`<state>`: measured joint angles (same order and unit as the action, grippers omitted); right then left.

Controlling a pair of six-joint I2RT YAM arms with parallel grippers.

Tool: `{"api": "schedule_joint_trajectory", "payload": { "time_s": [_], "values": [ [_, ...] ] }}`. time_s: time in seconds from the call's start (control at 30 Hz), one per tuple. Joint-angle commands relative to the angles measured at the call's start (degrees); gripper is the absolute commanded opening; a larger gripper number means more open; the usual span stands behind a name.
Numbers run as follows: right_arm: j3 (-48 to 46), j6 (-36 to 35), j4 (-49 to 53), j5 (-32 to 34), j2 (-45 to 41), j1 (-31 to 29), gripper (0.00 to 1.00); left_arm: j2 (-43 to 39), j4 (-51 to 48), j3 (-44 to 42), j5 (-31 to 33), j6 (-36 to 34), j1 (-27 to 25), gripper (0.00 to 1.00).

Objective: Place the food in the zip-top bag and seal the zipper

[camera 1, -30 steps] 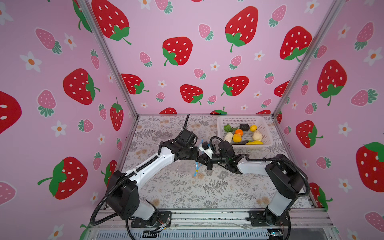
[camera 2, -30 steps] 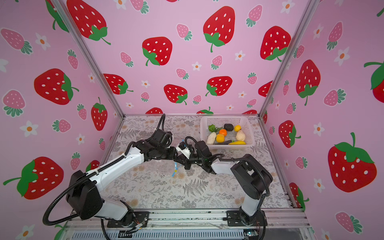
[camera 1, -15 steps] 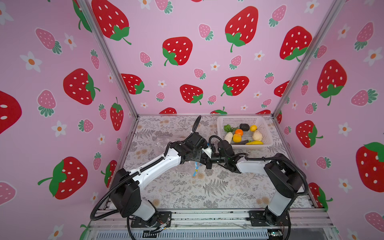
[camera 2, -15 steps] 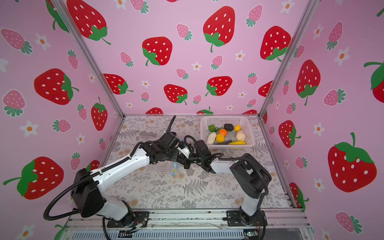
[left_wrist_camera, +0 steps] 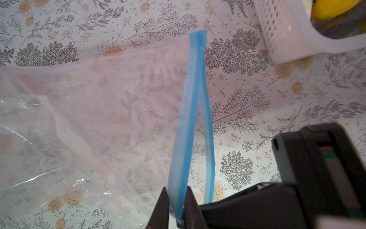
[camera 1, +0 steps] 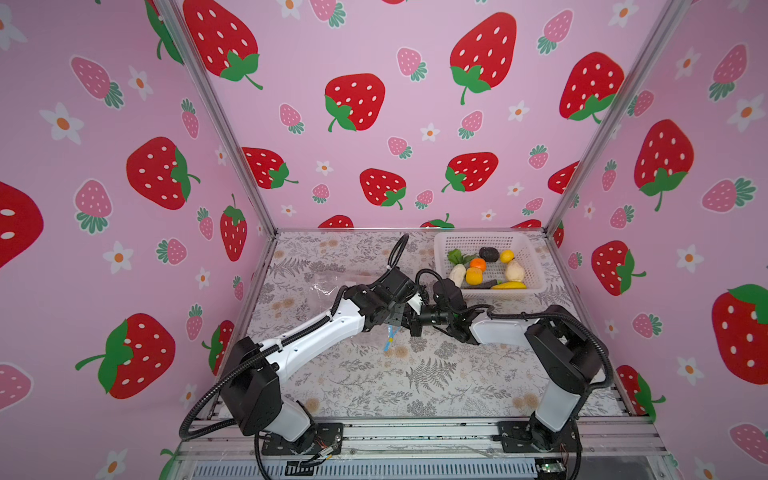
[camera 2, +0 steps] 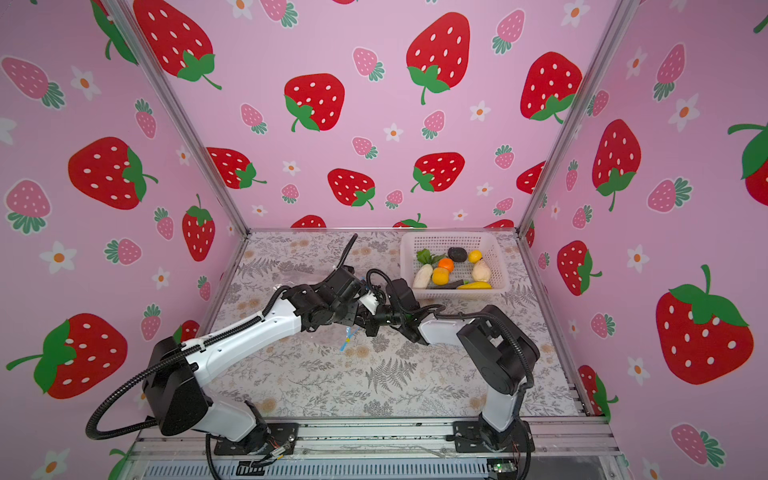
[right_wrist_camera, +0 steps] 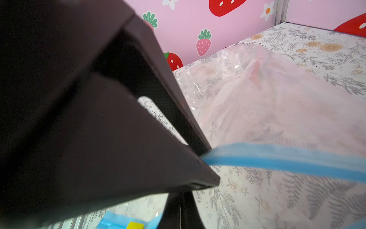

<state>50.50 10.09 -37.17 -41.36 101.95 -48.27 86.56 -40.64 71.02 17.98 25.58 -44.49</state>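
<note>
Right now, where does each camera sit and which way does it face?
Top views: high in front, looking down at the table, the basket, the left arm and right arm.
Left wrist: on the left arm, looking down past the left hand closing on the bag's blue strip.
Right wrist: on the right arm, facing the bag and pink wall; right hand and left hand show.
Shared: both wrist views show the strip.

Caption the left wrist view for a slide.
Left gripper closes on one lip of the blue zipper; the clear zip-top bag gapes, white basket nearby.
</note>
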Motion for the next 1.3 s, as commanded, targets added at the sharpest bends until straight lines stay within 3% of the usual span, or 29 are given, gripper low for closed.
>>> {"api": "schedule_joint_trajectory", "payload": {
  "time_s": [0.0,0.27,0.37,0.43,0.53,0.77,0.93,1.07,1.27],
  "values": [
    [1.9,-0.2,-1.8,-1.3,0.5,-0.6,0.0,-0.8,-1.2,1.2,-0.4,1.0,-0.6,0.15],
    [1.8,0.1,-1.6,-1.7,0.1,-0.6,0.02,-0.4,-1.7,1.5,-0.5,1.8,-0.8,0.07],
    [1.8,0.3,-1.3,-1.8,-0.2,-0.6,0.15,-0.2,-2.3,2.0,-0.2,2.7,-0.7,0.07],
    [1.6,0.5,-1.0,-1.9,-0.7,-0.6,0.24,0.0,-2.5,2.2,0.1,3.6,-0.7,0.01],
    [1.1,0.6,-0.7,-2.0,-1.8,-0.6,0.32,0.1,-2.4,2.2,0.3,4.6,-0.7,0.0],
    [-1.4,0.7,2.4,-2.6,-6.3,-0.6,0.4,1.2,-4.0,3.6,0.3,6.2,-0.7,0.0],
    [-1.2,-4.1,14.7,-1.5,-11.8,3.3,0.43,2.0,-4.7,4.7,0.2,7.8,-0.6,0.0],
    [-0.2,-3.4,21.0,0.3,-15.7,8.0,0.43,2.9,-4.7,6.1,-1.1,8.7,-0.1,0.0],
    [6.2,0.4,31.8,11.9,-16.0,13.7,0.45,5.5,-4.9,9.1,-4.2,9.7,0.7,0.0]
  ]
}}
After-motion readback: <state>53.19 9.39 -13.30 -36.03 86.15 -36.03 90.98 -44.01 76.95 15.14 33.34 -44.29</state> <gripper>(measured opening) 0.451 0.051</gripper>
